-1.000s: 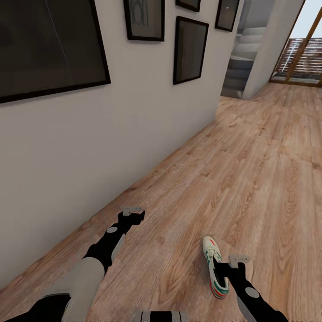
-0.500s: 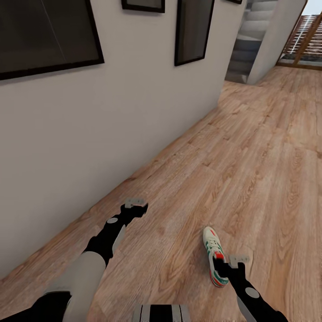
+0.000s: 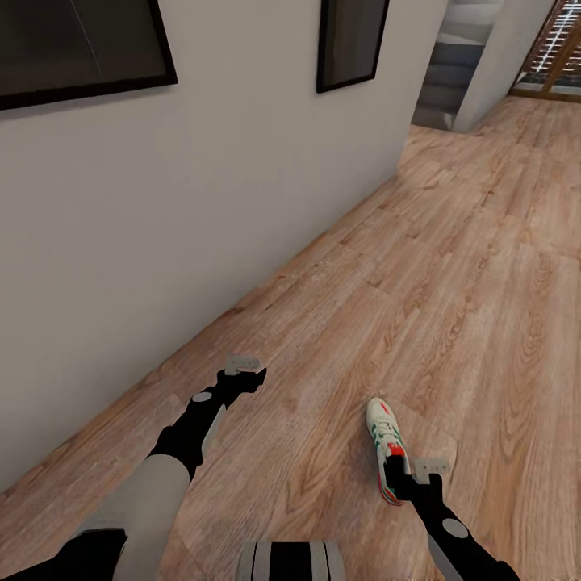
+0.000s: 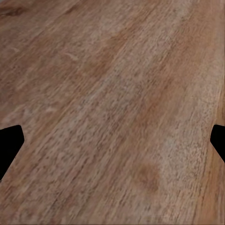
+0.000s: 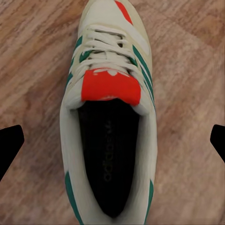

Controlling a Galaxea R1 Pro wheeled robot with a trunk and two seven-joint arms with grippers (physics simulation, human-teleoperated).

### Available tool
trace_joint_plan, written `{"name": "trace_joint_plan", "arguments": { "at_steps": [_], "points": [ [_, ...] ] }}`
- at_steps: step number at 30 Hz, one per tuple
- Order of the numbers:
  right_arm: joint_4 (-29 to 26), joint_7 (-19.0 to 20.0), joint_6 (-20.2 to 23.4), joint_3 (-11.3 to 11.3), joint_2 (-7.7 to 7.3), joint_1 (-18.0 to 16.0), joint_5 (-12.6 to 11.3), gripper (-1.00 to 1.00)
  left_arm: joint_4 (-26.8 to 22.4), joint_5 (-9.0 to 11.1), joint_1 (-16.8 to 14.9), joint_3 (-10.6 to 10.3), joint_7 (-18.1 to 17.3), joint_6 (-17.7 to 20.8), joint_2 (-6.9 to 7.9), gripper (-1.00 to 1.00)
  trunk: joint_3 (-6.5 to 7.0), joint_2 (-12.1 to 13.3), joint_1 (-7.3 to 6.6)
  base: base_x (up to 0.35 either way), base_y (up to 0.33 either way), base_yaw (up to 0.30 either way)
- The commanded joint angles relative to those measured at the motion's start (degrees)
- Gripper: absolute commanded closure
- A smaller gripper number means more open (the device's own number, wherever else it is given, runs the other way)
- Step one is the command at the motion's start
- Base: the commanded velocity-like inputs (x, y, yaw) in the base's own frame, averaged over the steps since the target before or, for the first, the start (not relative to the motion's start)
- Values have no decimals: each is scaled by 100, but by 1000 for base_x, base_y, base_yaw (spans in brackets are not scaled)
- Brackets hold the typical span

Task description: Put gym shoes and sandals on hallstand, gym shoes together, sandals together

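Step in hand: I judge this to be the approach for picking up one gym shoe [image 3: 386,452] with the right gripper [image 5: 112,140]
Shoe position: it lies upright on its sole on the corridor floor [image 3: 452,307], well out from the white wall [image 3: 242,186], toe pointing away from me, heel nearest the robot
Right gripper: spread wide and holding nothing; in the right wrist view its two dark fingertips [image 5: 9,145] sit at either edge with the shoe's opening between them, and no contact is visible
Alignment: the red-orange tongue patch [image 5: 111,86] and the dark insole lie close to my centre line, which I rate as good; the span straddles the shoe across its width
Left gripper [image 3: 244,373]: spread apart and empty, over bare planks near the wall
Advice on the grasp: I would descend straight down, keep the span square to the shoe's sides, and close on the side walls at the collar behind the tongue
Risk: a skewed descent could push the shoe along the smooth laminate
Not located: second shoe, sandals and rack
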Motion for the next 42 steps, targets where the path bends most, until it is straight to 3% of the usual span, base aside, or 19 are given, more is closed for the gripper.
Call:
{"name": "trace_joint_plan", "arguments": {
  "at_steps": [1, 15, 23, 31, 38, 42],
  "points": [
    [4, -22, -24, 47, -8, -4, -59, -100, -12, -60, -2, 48, -49, 31, -10, -100, -7, -2, -1, 0, 0, 0],
    [-2, -30, -24, 44, -8, -4, -61, -100, -13, -60, -2, 48, -49, 30, -10, -100, -392, -20, 35, 0, 0, 0],
    [-4, -30, -24, 40, -8, -4, -60, -100, -19, -67, -1, 48, -49, 30, -1, -100, -411, -20, 35, 0, 0, 0],
    [1, -30, -24, 39, -8, -4, -65, -100, -22, -68, -2, 48, -41, 32, 7, -100, -611, -31, 56, 0, 0, 0],
    [-3, -30, -24, 39, -8, -4, -68, -100, -22, -75, -2, 48, -36, 24, 8, -100, -640, -31, 56, 0, 0, 0],
    [-4, -30, -24, 39, -8, -4, -68, -100, -61, -70, -2, 47, -38, 33, 8, -100, -733, -36, 66, 0, 0, 0]
  ]
}}
